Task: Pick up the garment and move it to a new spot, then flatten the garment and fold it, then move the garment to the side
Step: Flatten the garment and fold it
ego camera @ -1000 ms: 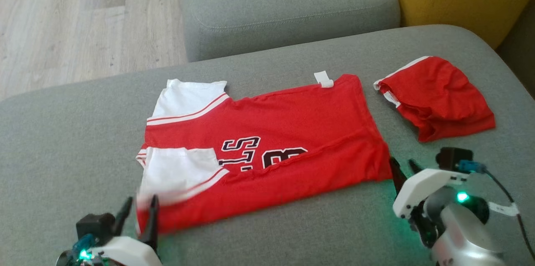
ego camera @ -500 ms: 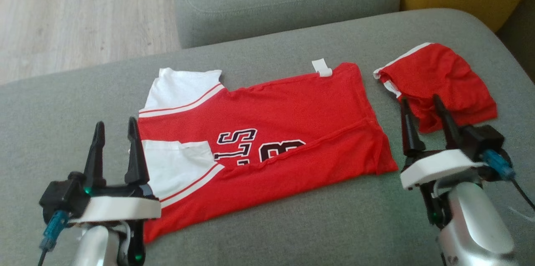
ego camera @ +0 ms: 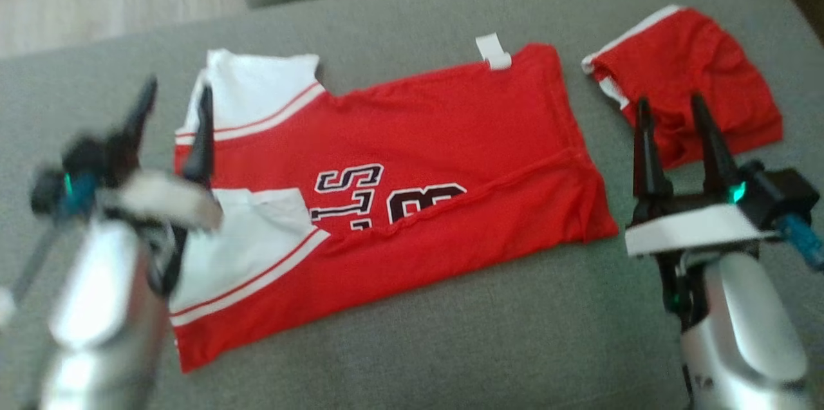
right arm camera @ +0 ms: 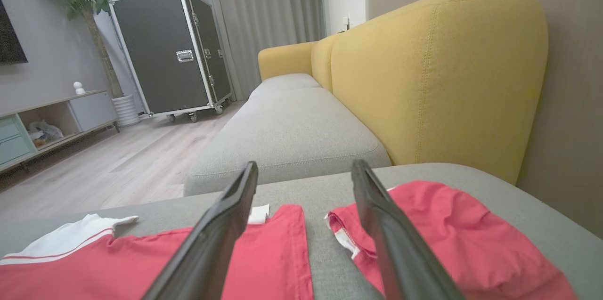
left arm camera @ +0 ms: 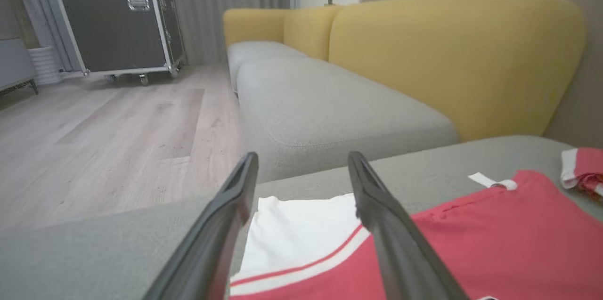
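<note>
The garment (ego camera: pixel 412 178) is a red jersey with white sleeves and dark lettering, folded lengthwise and lying flat on the grey sofa cushion (ego camera: pixel 450 345). It also shows in the left wrist view (left arm camera: pixel 471 239) and the right wrist view (right arm camera: pixel 141 267). My left gripper (ego camera: pixel 177 94) hovers open over its white-sleeved left end, blurred by motion, holding nothing. My right gripper (ego camera: pixel 669 107) stands open just right of the jersey's hem, fingers over the edge of a second red garment (ego camera: pixel 695 69). Nothing sits between either pair of fingers (left arm camera: pixel 235 206) (right arm camera: pixel 235 210).
The crumpled red shorts-like piece with white trim (right arm camera: pixel 452 234) lies at the cushion's right end. Beyond are another grey seat cushion (right arm camera: pixel 292 135), yellow backrests (right arm camera: pixel 447 78), wood floor (left arm camera: pixel 94 149) to the left and a black wheeled flight case (right arm camera: pixel 169 50).
Both grippers opened wide and rose up off the jersey's near edge, which they let go; the left moved further forward over the sleeve. The head camera tilted down.
</note>
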### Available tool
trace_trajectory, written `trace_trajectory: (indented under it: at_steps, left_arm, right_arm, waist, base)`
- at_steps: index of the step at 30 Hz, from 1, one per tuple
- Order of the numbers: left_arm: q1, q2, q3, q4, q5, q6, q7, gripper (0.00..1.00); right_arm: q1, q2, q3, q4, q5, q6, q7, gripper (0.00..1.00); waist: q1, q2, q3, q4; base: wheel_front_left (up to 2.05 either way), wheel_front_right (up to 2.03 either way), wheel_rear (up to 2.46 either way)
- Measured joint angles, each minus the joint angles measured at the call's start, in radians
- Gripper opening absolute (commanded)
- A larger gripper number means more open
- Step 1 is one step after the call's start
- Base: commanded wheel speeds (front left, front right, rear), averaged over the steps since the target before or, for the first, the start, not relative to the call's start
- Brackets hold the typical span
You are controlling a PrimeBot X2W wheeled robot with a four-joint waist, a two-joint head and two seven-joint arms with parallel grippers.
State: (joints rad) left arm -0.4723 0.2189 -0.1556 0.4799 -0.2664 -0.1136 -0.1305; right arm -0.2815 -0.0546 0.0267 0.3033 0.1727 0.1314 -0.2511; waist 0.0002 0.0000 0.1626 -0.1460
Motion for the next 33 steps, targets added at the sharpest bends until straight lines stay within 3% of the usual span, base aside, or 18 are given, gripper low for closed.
trace_trajectory:
  at_steps: [4, 11, 17, 28, 30, 33]
  left_arm:
    - [-0.213, 0.085, -0.075, 0.117, 0.000, -0.011, 0.174, 1.00]
    - [-0.426, 0.233, -0.287, 0.239, -0.159, -0.019, 0.461, 1.00]
    - [-0.536, 0.317, -0.393, 0.297, -0.244, -0.019, 0.536, 1.00]
    - [-0.614, 0.349, -0.496, 0.383, -0.359, -0.019, 0.583, 0.99]
    - [-0.614, 0.348, -0.511, 0.383, -0.401, -0.019, 0.607, 0.00]
    - [-0.613, 0.340, -0.536, 0.369, -0.452, -0.019, 0.619, 0.00]
  right_arm:
    - [-0.080, 0.000, 0.014, -0.027, 0.007, 0.000, 0.000, 1.00]
    - [-0.150, 0.001, 0.034, -0.063, 0.044, 0.000, -0.005, 1.00]
    - [-0.180, 0.001, 0.044, -0.082, 0.067, 0.000, -0.005, 1.00]
    - [-0.190, 0.001, 0.056, -0.087, 0.072, 0.000, -0.005, 1.00]
    - [-0.190, 0.001, 0.054, -0.086, 0.063, 0.000, -0.005, 1.00]
    - [-0.193, 0.001, 0.041, -0.083, 0.044, 0.000, -0.005, 1.00]
  waist:
    - [0.0001, 0.0000, 0.076, -0.018]
    - [0.0002, 0.0000, 0.202, -0.068]
    - [0.0001, 0.0000, 0.287, -0.112]
    - [-0.0003, 0.0000, 0.326, -0.156]
    - [-0.0002, 0.0000, 0.322, -0.155]
    - [-0.0002, 0.0000, 0.314, -0.147]
  base:
    - [0.00, 0.00, 0.00]
    - [0.00, 0.00, 0.00]
    - [0.00, 0.00, 0.00]
    - [0.00, 0.00, 0.00]
    - [0.00, 0.00, 0.00]
    - [0.00, 0.00, 0.00]
